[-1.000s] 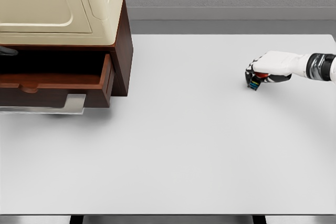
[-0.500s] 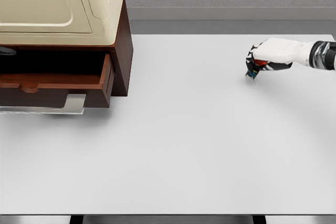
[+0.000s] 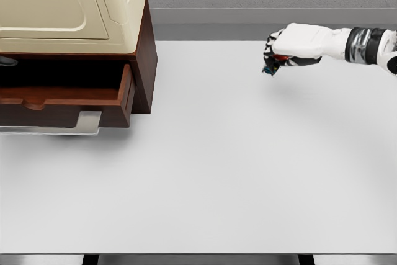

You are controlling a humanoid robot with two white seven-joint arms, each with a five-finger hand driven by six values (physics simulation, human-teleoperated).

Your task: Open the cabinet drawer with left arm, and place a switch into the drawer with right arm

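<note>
My right hand (image 3: 277, 56) hovers above the far right part of the white table (image 3: 236, 166), fingers curled around a small dark switch (image 3: 271, 66) with red and blue parts that pokes out below the palm. The brown wooden cabinet (image 3: 144, 60) stands at the far left, and its drawer (image 3: 68, 100) is pulled out, showing a dark hollow inside. The hand is well to the right of the drawer. A small dark bit at the left edge (image 3: 7, 61) by the drawer may be my left hand; its arm is out of sight.
A cream-coloured appliance (image 3: 68, 4) sits on top of the cabinet. A flat grey plate (image 3: 74, 125) lies under the drawer's front. A grey wall runs behind the table.
My right hand has lifted off the table with the switch and moved left and farther back. The drawer and cabinet have not moved.
</note>
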